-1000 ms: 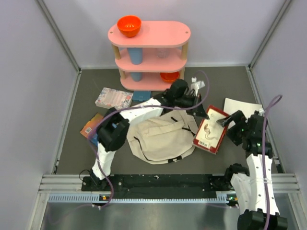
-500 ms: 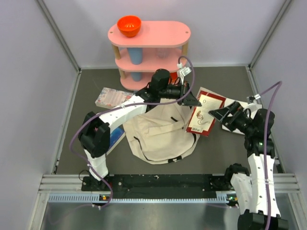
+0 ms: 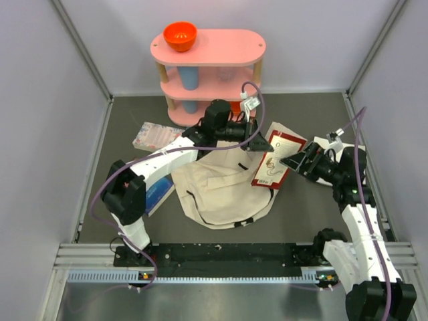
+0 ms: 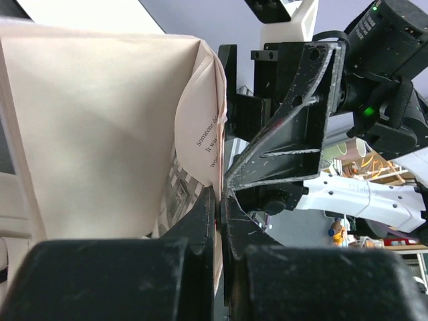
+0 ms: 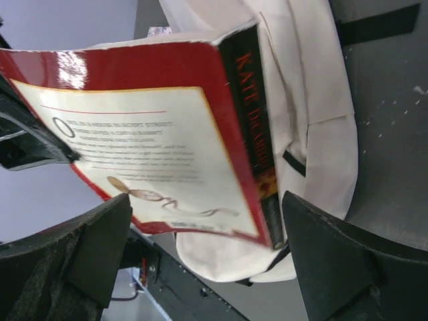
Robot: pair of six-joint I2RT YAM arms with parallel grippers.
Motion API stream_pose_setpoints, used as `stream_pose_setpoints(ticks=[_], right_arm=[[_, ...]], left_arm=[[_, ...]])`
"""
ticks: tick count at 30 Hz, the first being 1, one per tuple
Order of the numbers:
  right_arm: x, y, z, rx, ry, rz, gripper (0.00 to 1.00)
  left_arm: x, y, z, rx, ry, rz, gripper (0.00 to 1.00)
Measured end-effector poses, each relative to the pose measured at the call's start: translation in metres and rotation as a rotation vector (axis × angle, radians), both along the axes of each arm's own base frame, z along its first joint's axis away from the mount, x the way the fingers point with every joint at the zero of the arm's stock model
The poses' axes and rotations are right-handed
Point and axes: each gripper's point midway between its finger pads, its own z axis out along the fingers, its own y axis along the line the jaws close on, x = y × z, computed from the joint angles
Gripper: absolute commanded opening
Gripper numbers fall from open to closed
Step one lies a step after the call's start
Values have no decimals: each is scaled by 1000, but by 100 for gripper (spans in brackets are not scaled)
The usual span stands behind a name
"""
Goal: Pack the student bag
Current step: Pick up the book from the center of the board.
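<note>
Where the student bag [image 3: 224, 190] lies slumped on the dark mat, a soft cream canvas heap with black straps, a glossy red-and-cream paperback [image 3: 273, 164] stands tilted over its right edge. Left gripper [image 3: 263, 144] is pinched closed on the book's top corner. Right gripper [image 3: 294, 161], just right of the bag, has fingers spread wide either side of the book without clamping it.

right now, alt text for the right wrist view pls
A red book with a cream back cover fills the frame, tilted above the cream bag on the dark table. The right gripper fingers stand wide apart below it; the left gripper shows at the book's left edge.
</note>
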Motion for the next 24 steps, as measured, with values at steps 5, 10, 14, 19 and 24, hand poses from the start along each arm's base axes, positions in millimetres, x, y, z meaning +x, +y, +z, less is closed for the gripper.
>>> stream_pose_setpoints(ticks=[5, 10, 14, 19, 24], right_arm=[[4, -1, -5, -49, -30, 20, 93], [4, 18, 1, -71, -105, 110, 93], [10, 35, 2, -49, -149, 190, 88], [13, 50, 0, -33, -165, 249, 62], [13, 54, 1, -14, -174, 254, 21]], left_arm=[[1, 8, 11, -12, -30, 10, 0], [-4, 11, 12, -12, -30, -20, 0], [-8, 12, 11, -9, -32, -43, 0], [-4, 16, 8, 1, -33, -35, 0], [2, 20, 5, 9, -43, -20, 0]])
